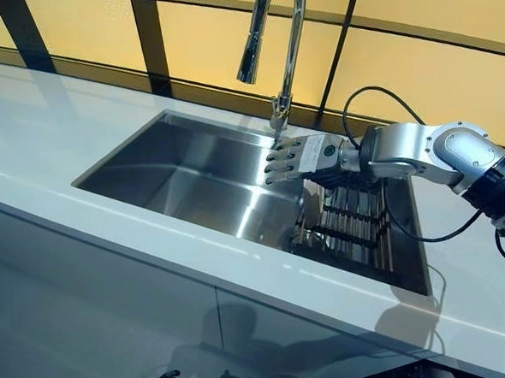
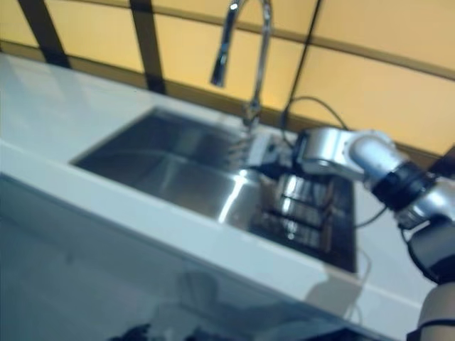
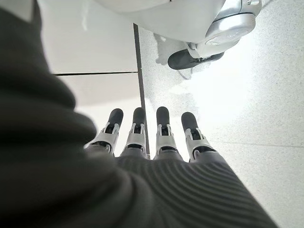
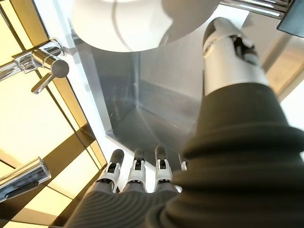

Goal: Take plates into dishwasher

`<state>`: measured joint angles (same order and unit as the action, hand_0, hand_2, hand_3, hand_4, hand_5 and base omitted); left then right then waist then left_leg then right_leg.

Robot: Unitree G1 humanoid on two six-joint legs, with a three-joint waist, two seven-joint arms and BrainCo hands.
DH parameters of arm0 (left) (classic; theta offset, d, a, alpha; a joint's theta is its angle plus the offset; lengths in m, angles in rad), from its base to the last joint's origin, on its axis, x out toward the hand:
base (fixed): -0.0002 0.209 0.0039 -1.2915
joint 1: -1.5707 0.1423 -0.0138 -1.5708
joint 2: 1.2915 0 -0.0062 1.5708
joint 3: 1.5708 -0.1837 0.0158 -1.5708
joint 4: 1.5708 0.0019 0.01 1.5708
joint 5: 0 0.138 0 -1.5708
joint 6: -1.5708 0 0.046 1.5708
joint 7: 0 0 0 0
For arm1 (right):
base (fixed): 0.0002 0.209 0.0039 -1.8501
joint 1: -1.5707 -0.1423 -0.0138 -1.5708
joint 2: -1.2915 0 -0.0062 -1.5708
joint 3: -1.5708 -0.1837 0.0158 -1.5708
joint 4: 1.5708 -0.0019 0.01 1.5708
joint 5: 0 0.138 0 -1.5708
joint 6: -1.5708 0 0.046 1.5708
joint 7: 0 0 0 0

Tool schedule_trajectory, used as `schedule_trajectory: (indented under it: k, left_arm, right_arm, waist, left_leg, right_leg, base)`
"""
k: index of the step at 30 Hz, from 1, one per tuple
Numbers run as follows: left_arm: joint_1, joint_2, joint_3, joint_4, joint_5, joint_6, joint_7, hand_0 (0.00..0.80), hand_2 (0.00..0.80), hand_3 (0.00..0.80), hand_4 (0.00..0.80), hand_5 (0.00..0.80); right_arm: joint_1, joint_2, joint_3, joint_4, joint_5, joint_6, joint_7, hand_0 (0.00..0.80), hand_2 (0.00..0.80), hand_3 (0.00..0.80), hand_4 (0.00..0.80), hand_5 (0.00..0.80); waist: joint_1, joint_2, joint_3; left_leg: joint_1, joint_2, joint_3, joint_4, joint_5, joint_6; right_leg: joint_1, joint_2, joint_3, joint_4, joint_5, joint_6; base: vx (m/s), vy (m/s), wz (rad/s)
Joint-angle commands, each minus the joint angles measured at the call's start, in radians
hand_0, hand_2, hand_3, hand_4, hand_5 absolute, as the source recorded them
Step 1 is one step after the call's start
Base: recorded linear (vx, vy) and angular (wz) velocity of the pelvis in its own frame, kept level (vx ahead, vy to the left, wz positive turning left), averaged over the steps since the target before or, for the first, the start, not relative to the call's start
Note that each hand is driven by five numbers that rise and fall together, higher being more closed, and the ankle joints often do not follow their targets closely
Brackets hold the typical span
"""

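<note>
**Plates not yet picked up; right hand reaching over the sink**

Nearest, the left hand (image 3: 156, 137) hangs low with straight, relaxed fingers and nothing in it. Further on, the right hand (image 1: 306, 157) hovers over the sink (image 1: 183, 172), fingers straight and empty, above the dark rack (image 1: 350, 221). In its wrist view a white plate (image 4: 128, 23) shows beyond the fingertips, apart from them and unheld; whether it stands in the rack is hard to tell. Behind rises the faucet (image 1: 273, 42). No dishwasher shows, so I judge the whole task remains.
</note>
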<state>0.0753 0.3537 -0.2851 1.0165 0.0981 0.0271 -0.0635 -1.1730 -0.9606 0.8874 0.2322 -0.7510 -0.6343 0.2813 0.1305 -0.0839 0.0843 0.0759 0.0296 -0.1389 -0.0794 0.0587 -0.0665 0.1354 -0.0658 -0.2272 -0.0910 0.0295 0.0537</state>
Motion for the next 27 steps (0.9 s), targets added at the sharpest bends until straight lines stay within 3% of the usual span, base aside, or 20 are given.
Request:
schedule_trajectory:
  k: [1, 17, 27]
  left_arm:
    - [-0.033, 0.028, -0.054, 0.001, 0.026, 0.003, -0.010, 0.000, 0.000, 0.000, 0.000, 0.000]
    - [-0.039, 0.033, -0.044, 0.020, 0.018, -0.008, 0.003, 0.000, 0.000, 0.000, 0.000, 0.000]
    - [-0.041, 0.040, -0.037, 0.025, 0.014, -0.015, 0.007, 0.000, 0.000, 0.000, 0.000, 0.000]
  right_arm:
    - [-0.071, -0.023, 0.061, 0.035, 0.055, 0.016, 0.003, 0.000, 0.000, 0.000, 0.000, 0.000]
    - [-0.025, -0.019, 0.065, 0.066, 0.008, -0.016, 0.040, 0.000, 0.000, 0.000, 0.000, 0.000]
    - [-0.022, -0.022, 0.068, 0.095, -0.010, -0.001, 0.052, 0.000, 0.000, 0.000, 0.000, 0.000]
  waist:
    - [0.032, -0.036, 0.011]
    - [0.037, -0.050, 0.025]
    - [0.040, -0.061, 0.034]
  left_leg:
    - [0.001, -0.023, 0.104, 0.054, -0.073, 0.031]
    - [-0.003, -0.025, 0.102, 0.057, -0.073, 0.036]
    - [-0.006, -0.025, 0.101, 0.056, -0.072, 0.037]
  right_leg:
    - [0.003, 0.023, 0.014, 0.006, -0.032, -0.007]
    - [0.000, 0.026, 0.014, 0.012, -0.030, -0.008]
    - [-0.004, 0.029, 0.015, 0.014, -0.027, -0.008]
  base:
    - [0.000, 0.000, 0.00]
    - [0.000, 0.000, 0.00]
    - [0.000, 0.000, 0.00]
